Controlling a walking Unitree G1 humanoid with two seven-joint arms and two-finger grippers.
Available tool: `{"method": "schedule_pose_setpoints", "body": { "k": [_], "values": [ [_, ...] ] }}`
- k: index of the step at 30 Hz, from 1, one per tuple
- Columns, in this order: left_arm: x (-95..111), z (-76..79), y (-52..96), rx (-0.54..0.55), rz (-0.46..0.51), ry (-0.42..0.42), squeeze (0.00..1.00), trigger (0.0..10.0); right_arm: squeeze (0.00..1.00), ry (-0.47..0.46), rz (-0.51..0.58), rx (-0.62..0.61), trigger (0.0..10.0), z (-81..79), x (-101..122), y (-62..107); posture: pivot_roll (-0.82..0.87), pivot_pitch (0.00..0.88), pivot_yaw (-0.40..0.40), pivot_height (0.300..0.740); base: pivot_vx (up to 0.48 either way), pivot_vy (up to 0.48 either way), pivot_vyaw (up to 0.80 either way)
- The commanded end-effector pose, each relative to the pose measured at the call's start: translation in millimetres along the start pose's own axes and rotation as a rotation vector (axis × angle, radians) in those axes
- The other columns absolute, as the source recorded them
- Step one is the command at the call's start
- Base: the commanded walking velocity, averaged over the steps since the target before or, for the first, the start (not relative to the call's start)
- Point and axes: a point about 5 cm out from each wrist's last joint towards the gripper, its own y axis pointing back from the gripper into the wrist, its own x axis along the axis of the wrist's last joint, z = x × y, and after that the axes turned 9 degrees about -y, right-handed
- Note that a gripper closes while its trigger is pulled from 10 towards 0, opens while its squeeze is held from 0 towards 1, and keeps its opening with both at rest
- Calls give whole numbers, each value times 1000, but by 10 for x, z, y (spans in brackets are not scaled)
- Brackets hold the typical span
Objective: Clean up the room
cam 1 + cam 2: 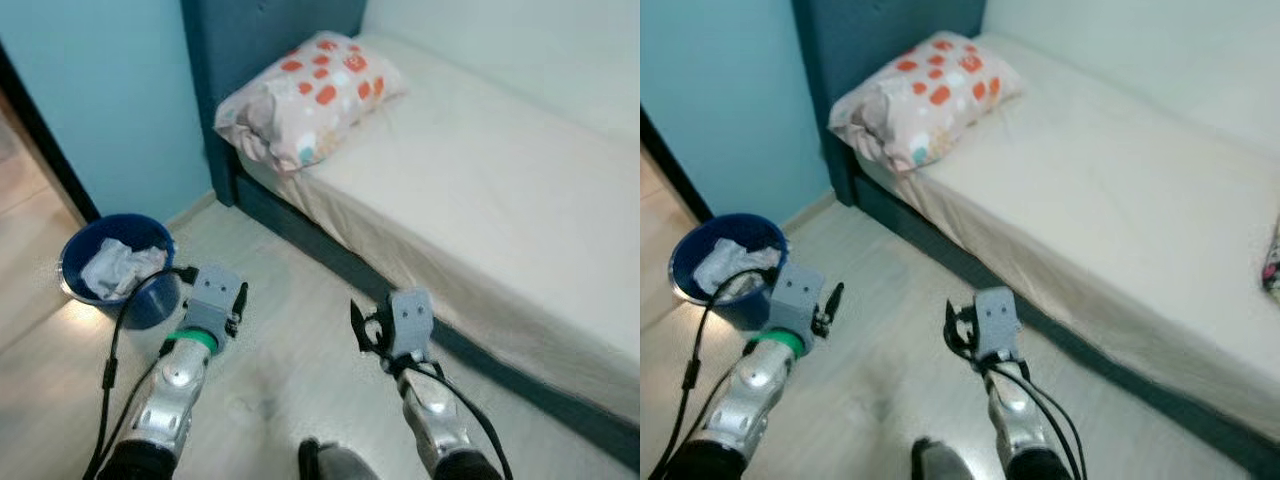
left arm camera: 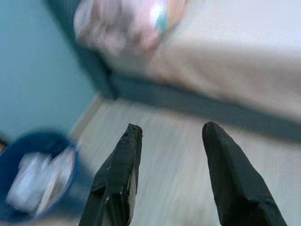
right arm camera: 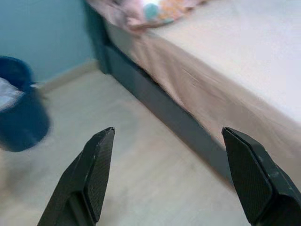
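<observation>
A blue bucket [image 1: 140, 300] stands on the floor at my left, against the teal wall, with crumpled white cloth [image 1: 118, 268] inside it. My left gripper [image 2: 169, 134] hovers over the floor just right of the bucket, open and empty. My right gripper [image 3: 169, 136] hangs over the floor in front of the bed's side, open wide and empty. A pillow [image 1: 305, 95] with red and orange spots lies at the head of the bed [image 1: 500, 190], on its cream sheet.
The bed's dark blue frame [image 1: 330, 255] runs diagonally from the headboard [image 1: 250, 40] toward the right. A dark doorway edge [image 1: 45, 140] stands at far left. Pale wood floor [image 1: 290, 370] lies between bucket and bed. A patterned item [image 1: 1272, 255] pokes in on the bed's right.
</observation>
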Motion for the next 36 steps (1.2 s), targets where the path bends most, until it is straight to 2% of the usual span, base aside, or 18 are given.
{"method": "schedule_pose_setpoints", "body": {
  "k": [1, 14, 36],
  "values": [
    [-85, 11, 48, -4, -29, 1, 0, 10000, 0, -2, -4, 2, 10000, -25, -10, 0, -88, 90, 14, 740, 0, 0, -800],
    [31, 31, -2, -17, 21, -8, 0, 10000, 0, -1, 10, -5, 10000, -26, 20, -10, -95, 82, 21, 740, 0, 0, -800],
    [74, 53, -25, -26, 36, -3, 0, 10000, 0, 4, 13, -7, 10000, -25, 35, -22, -99, 76, 21, 740, 0, 0, -800]
  ]
}}
